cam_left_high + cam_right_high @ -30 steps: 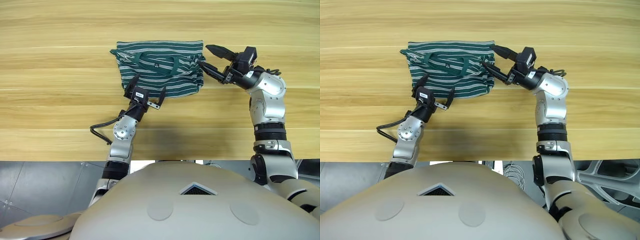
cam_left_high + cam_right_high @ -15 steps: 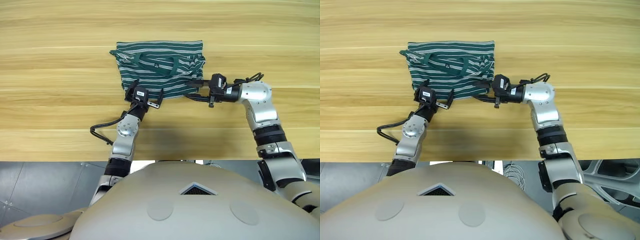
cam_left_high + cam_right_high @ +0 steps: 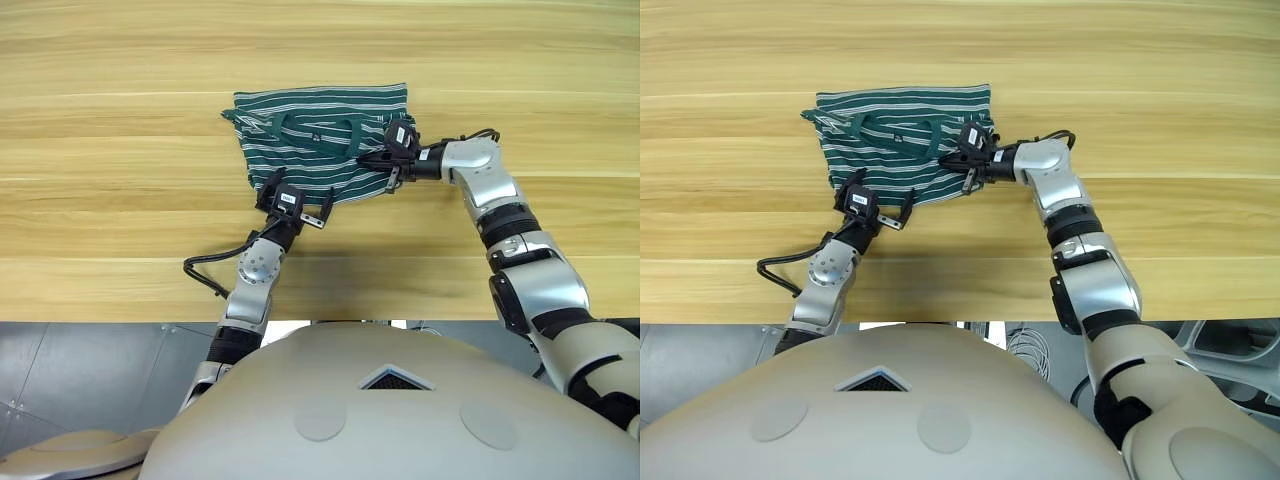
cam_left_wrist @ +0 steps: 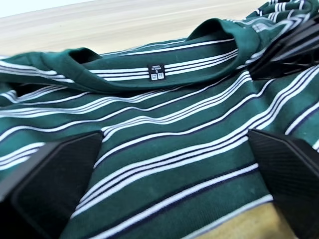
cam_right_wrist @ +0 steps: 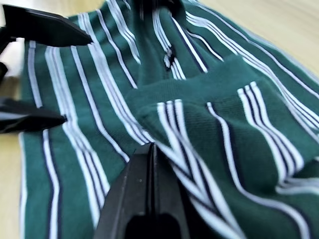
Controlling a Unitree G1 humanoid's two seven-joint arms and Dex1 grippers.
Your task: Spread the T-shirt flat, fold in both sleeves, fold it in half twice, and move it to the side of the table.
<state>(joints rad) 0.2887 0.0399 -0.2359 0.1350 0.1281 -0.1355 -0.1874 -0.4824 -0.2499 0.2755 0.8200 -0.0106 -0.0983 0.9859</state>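
1. Left gripper (image 3: 296, 190) stays at the near edge of the T-shirt (image 3: 320, 108), its black fingers spread apart over the cloth.
2. Soft green knit with thin white stripes, the shirt lies rumpled in the middle of the pale wooden table (image 3: 120, 60).
3. Right gripper (image 3: 372, 160) has swung in onto its right part, tapered fingers pressed together.

I read the T-shirt (image 3: 320, 140) as dark green, crossed by thin white stripes edged with navy; its collar is plain green with a small black label (image 4: 157, 72). The table (image 3: 120, 80) is pale honey wood with long grain lines. The left gripper (image 3: 297, 190) and right gripper (image 3: 378, 162) have black jaws
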